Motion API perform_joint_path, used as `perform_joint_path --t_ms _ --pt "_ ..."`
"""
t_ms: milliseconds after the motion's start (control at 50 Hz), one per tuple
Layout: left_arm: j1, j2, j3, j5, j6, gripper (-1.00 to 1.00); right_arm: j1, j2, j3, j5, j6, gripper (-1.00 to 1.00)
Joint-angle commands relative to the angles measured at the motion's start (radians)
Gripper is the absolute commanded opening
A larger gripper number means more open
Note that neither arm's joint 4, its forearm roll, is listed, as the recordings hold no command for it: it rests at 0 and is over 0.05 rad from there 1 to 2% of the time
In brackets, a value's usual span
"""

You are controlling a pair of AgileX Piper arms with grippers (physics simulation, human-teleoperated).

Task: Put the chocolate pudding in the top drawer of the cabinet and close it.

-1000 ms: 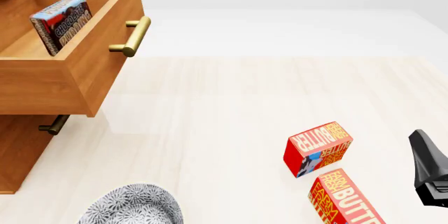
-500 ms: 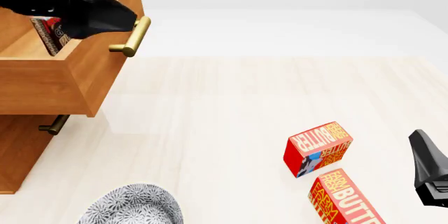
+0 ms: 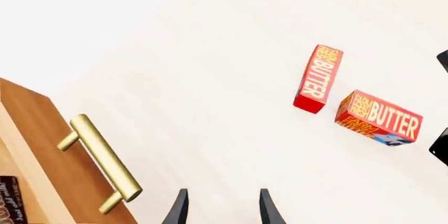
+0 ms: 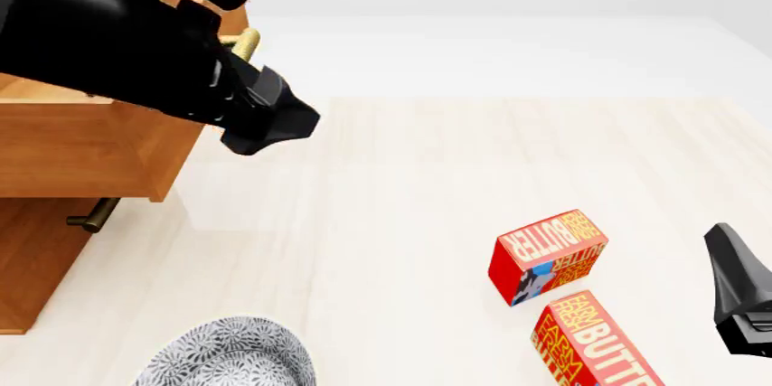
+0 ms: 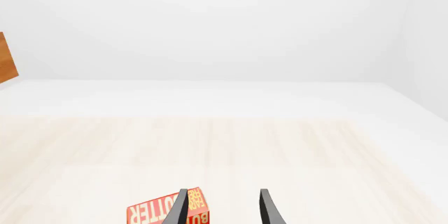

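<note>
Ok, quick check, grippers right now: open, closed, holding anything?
Left gripper: open, holding nothing, beside the top drawer handle.
Right gripper: open, holding nothing, above a butter box.

Pale wood-grain table; plain white wall behind; soft even light, faint shadows.

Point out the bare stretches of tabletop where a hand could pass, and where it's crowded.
Widest free patch: the middle of the table, between the cabinet and the two butter boxes, running back to the far edge. A smaller gap lies between the patterned plate and the boxes. It is crowded near the top drawer, where the left gripper hangs by its handle.
</note>
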Motion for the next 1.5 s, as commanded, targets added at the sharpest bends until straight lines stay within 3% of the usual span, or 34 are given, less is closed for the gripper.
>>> perform_joint_path --t_ms 20,300,360,400,420,560,700,920,980,1160,1260,1280,1320,1380,1500 --pt "-0.028 0.043 0.105 -0.098 -0.044 1.0 -0.001 -0.002 0.001 0.0 0.0 1.0" --pt "-0.036 0.067 0.193 -0.17 -0.106 1.0 -0.001 -0.001 0.001 0.0 0.0 1.0" --pt "-0.071 0.095 0.187 -0.176 -0.161 1.0 -0.001 -0.001 0.001 0.0 0.0 1.0" --pt "-0.019 0.066 0.215 -0.187 -0.128 1.0 -0.001 -0.001 0.001 0.0 0.0 1.0" --pt "-0.055 0.091 0.21 -0.193 -0.176 1.0 -0.001 -0.001 0.001 0.0 0.0 1.0" --pt "0.0 0.061 0.248 -0.214 -0.161 1.0 -0.001 -0.001 0.001 0.0 0.0 1.0" --pt "0.003 0.105 0.28 -0.272 -0.229 1.0 -0.001 -0.001 0.001 0.0 0.0 1.0" --pt "0.04 0.118 0.312 -0.317 -0.278 1.0 -0.001 -0.002 0.001 0.0 0.0 1.0" --pt "0.075 0.105 0.319 -0.317 -0.26 1.0 -0.001 -0.002 0.001 0.0 0.0 1.0" --pt "0.078 0.12 0.342 -0.347 -0.339 1.0 -0.001 -0.002 0.001 0.0 0.0 1.0" --pt "0.129 0.096 0.358 -0.358 -0.321 1.0 -0.001 -0.002 0.001 0.0 0.0 1.0" --pt "0.118 0.104 0.361 -0.364 -0.344 1.0 -0.001 -0.002 0.001 0.0 -0.001 1.0" --pt "0.152 0.085 0.371 -0.369 -0.317 1.0 -0.001 -0.002 0.001 0.0 0.0 1.0" --pt "0.124 0.091 0.373 -0.378 -0.339 1.0 -0.001 -0.002 0.001 0.0 0.0 1.0" --pt "0.165 0.064 0.372 -0.372 -0.323 1.0 -0.001 -0.002 0.001 0.0 -0.001 1.0"
